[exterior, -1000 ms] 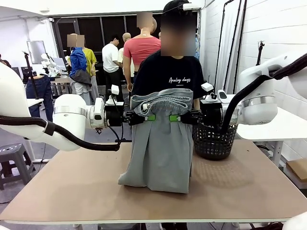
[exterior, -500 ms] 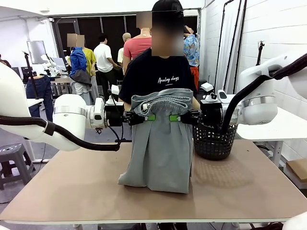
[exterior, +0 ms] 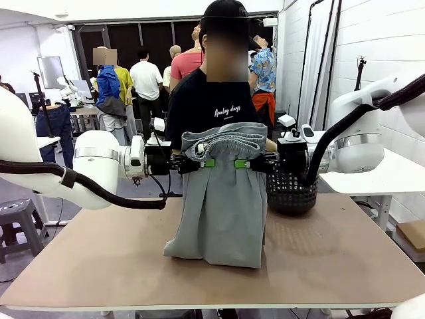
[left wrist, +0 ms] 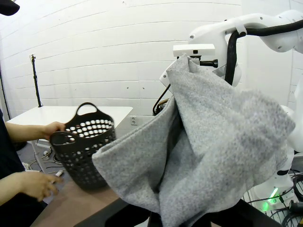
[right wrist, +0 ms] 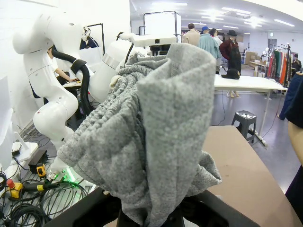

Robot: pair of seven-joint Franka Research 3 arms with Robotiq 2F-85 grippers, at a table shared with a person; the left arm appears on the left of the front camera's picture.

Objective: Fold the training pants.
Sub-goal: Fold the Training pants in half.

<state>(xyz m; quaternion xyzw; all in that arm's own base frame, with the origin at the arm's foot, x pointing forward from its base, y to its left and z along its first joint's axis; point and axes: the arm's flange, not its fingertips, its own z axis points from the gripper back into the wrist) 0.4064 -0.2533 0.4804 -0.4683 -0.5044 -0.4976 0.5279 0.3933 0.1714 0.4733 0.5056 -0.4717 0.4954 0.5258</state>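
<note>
Training pants [exterior: 222, 206]: grey jersey, judged light, limp and non-slip; best gripped at the waistband corners. Hung by the waistband between the left gripper [exterior: 207, 163] and the right gripper [exterior: 240, 163], both clamped on it; hems rest mid-table [exterior: 99, 266], toward its near edge.

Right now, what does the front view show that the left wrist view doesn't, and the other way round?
Front view: both grippers, left and right, shut on the training pants just below the waistband, the legs hanging to the table.
Left wrist view: the person's hand gripping the black basket rim.
Both: pants, basket, person.
</note>
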